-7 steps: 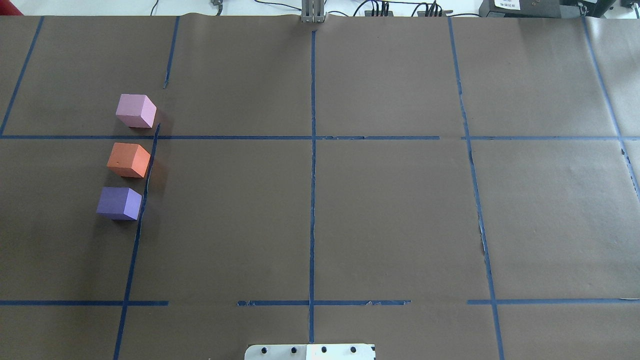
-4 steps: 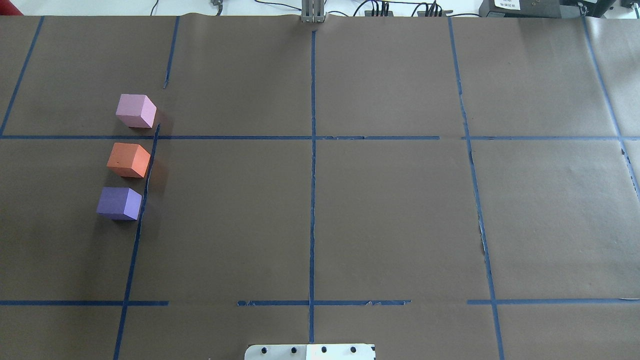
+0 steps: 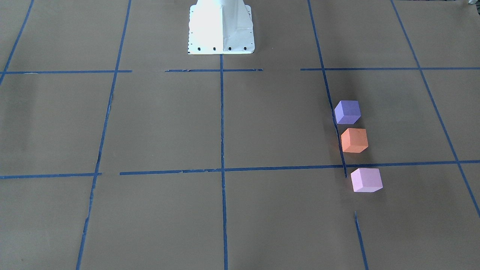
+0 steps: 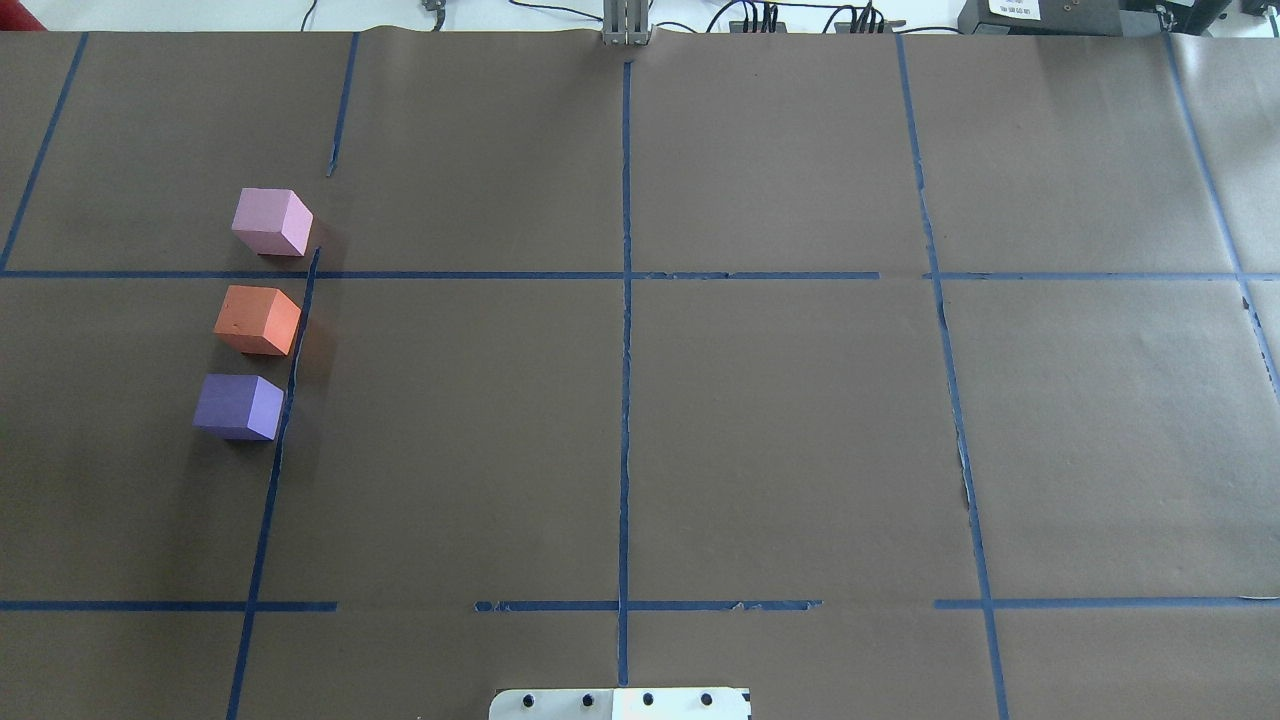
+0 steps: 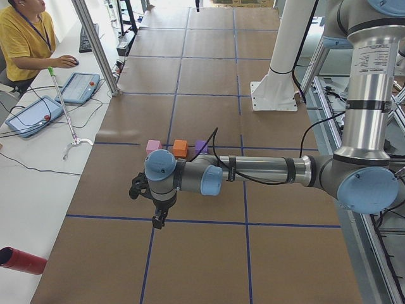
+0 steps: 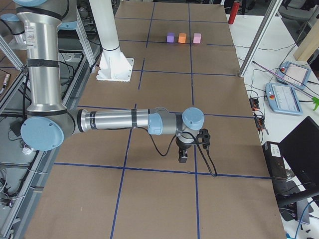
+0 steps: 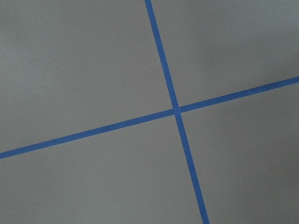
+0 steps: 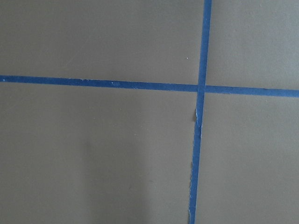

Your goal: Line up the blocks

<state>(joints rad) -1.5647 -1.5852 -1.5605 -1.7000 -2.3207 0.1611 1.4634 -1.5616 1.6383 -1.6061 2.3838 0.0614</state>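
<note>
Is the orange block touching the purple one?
Apart. The overhead view shows a plain gap between the orange block and the purple block, and the front-facing view shows the same gap.

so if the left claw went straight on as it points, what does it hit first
It points down, so the left claw would likely meet the table paper, near a blue tape crossing; its wrist view shows nothing else below.

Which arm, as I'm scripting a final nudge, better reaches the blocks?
Likely left. The blocks lie on its side, near the left gripper; the right gripper hangs far down the table.
</note>
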